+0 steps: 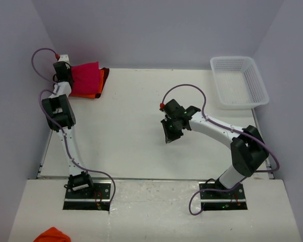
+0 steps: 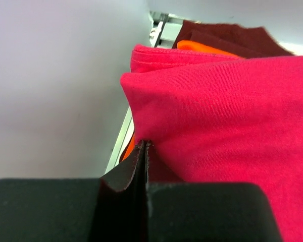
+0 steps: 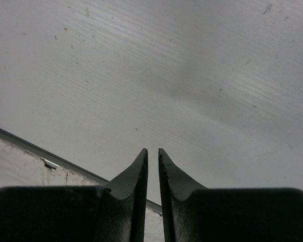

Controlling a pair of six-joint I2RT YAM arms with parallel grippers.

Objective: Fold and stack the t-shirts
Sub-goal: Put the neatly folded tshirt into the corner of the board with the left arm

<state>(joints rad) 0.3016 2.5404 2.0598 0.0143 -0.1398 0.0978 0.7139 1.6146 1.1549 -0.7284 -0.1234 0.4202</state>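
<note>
Three garments: stacked at the far-left corner of the table [image 1: 126,126], close to the left wall.
Top layer: the pink t-shirt [image 1: 86,78] [image 2: 232,126] lies folded into a rough rectangle and covers most of the stack.
Middle layer: the orange t-shirt [image 1: 89,95] [image 2: 207,49] shows only as a strip along the pink one's near side; a maroon garment under it sticks out on the right.
Left arm: stretched forward along the left side of the table, with the left gripper [image 1: 64,69] [image 2: 144,143] at the stack.
Left fingers: pressed together, the tips against the pink cloth's edge.
Right arm: bent over the middle of the table, well apart from the stack.
Right fingers: the right gripper [image 1: 167,136] [image 3: 152,151] has a narrow slit between its fingers and holds nothing, above bare tabletop.
Basket: the white lattice basket [image 1: 256,80] sits at the far-right corner.
Near ledge: an orange cloth [image 1: 53,235] lies at the bottom left, off the table.
</note>
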